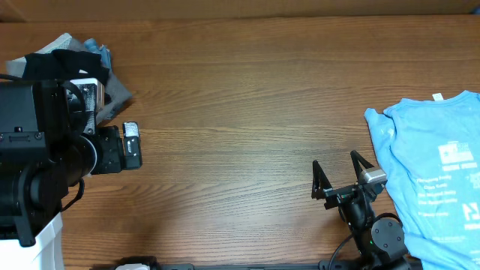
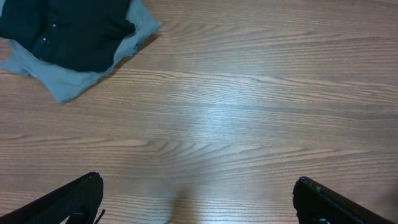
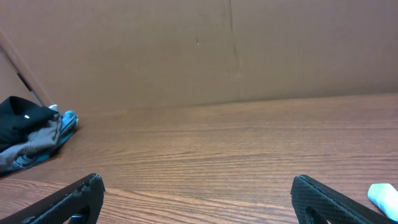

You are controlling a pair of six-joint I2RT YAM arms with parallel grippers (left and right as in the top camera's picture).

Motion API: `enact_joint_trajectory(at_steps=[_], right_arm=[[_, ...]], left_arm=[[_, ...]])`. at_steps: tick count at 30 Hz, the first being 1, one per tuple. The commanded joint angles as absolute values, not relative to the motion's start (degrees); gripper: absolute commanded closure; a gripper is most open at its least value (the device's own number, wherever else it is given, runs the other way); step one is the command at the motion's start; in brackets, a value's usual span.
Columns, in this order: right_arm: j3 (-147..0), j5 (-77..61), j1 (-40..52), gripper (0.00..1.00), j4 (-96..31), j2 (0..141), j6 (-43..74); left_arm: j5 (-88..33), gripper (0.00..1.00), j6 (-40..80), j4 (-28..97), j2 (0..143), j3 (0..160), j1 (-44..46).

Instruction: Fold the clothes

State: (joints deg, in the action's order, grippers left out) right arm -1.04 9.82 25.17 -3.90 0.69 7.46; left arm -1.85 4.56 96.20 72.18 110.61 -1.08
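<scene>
— Clothes [image 1: 75,60] status? Needing positions plus hand states.

— Lying in two lots. Seeing black T-shirt [image 2: 68,31] bunched on top of grey garment [image 2: 68,84], well left of right gripper [image 1: 334,161] and farther back on table [image 1: 240,112]. Seeing light-blue tee [image 1: 439,172] spread print-up just right of right gripper, running past frame edge.

— Holding anything?

— Holding nothing. Right gripper: hovering over bare wood, jaws gaping. Left gripper [image 2: 199,202]: sitting well left of right gripper, close to black T-shirt, likewise gaping, grasping nothing.

— Working which step?

— Judging as opening step: nothing visibly folded, reaching not yet begun. Probably going for black T-shirt first.

— Doing that well how?

— Pinching top layer only, at a hem or sleeve edge, not mid-bunch; otherwise risking dragging grey garment along. Lifting slowly, checking for separation before travelling. Laying flat on open wood left of right gripper, bringing in both grippers at shoulders, pulling taut, smoothing before creasing.

— Watching for?

— Misreading edges, black cloth hiding its own folds. Also keeping right gripper from brushing light-blue tee while swinging left.
</scene>
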Motion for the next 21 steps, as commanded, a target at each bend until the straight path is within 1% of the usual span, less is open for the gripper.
enact_joint_trajectory(at_steps=[1, 8, 14, 18, 21], right_arm=[[-0.4, 9.5, 25.1, 0.0, -3.7, 0.2, 7.4], [-0.4, 9.5, 25.1, 0.0, -3.7, 0.2, 7.4], [-0.4, 9.5, 25.1, 0.0, -3.7, 0.2, 7.4], [-0.4, 9.5, 25.1, 0.0, -3.7, 0.2, 7.4], [-0.4, 9.5, 25.1, 0.0, -3.7, 0.2, 7.4]], left_arm=[[-1.4, 0.0, 5.6, 96.1, 72.3, 110.7, -0.2], [4.5, 0.0, 5.1, 96.1, 70.8, 110.6, 0.4], [5.2, 0.0, 5.1, 95.6, 66.0, 106.5, 0.4], [5.5, 0.0, 4.7, 85.6, 60.6, 98.2, 0.3], [5.6, 0.0, 2.3, 74.7, 55.9, 89.2, 0.4]])
